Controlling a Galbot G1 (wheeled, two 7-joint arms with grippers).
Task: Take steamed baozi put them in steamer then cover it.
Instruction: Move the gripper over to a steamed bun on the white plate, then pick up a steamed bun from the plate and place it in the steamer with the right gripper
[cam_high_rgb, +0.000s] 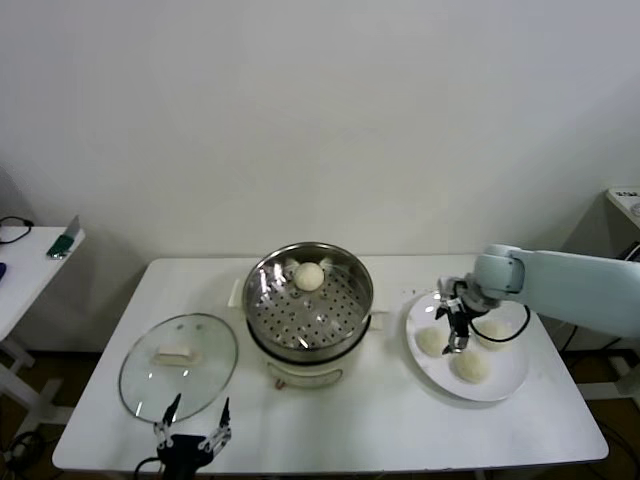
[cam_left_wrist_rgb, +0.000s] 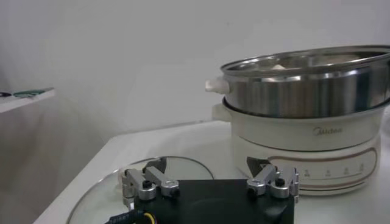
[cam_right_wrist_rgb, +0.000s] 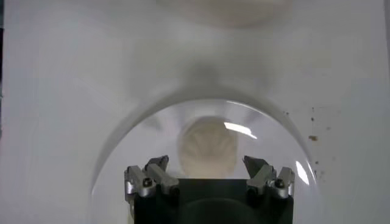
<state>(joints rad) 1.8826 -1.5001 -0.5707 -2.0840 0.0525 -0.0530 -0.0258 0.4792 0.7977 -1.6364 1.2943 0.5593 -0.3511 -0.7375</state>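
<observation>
The steel steamer (cam_high_rgb: 308, 300) stands mid-table with one baozi (cam_high_rgb: 309, 276) on its perforated tray. Three more baozi (cam_high_rgb: 431, 341) (cam_high_rgb: 470, 366) (cam_high_rgb: 492, 328) lie on a white plate (cam_high_rgb: 510, 365) to its right. My right gripper (cam_high_rgb: 455, 332) hangs open just above the plate among them. In the right wrist view a baozi (cam_right_wrist_rgb: 208, 146) lies just ahead of the gap between the spread fingers of the right gripper (cam_right_wrist_rgb: 206, 163), untouched. My left gripper (cam_high_rgb: 192, 425) waits open at the table's front edge beside the glass lid (cam_high_rgb: 178, 365). The left wrist view shows that left gripper (cam_left_wrist_rgb: 207, 165) empty.
The glass lid (cam_left_wrist_rgb: 109, 189) lies flat on the table left of the steamer (cam_left_wrist_rgb: 304, 91). A small side table (cam_high_rgb: 30, 255) with a green object stands at the far left. The white wall rises behind the table.
</observation>
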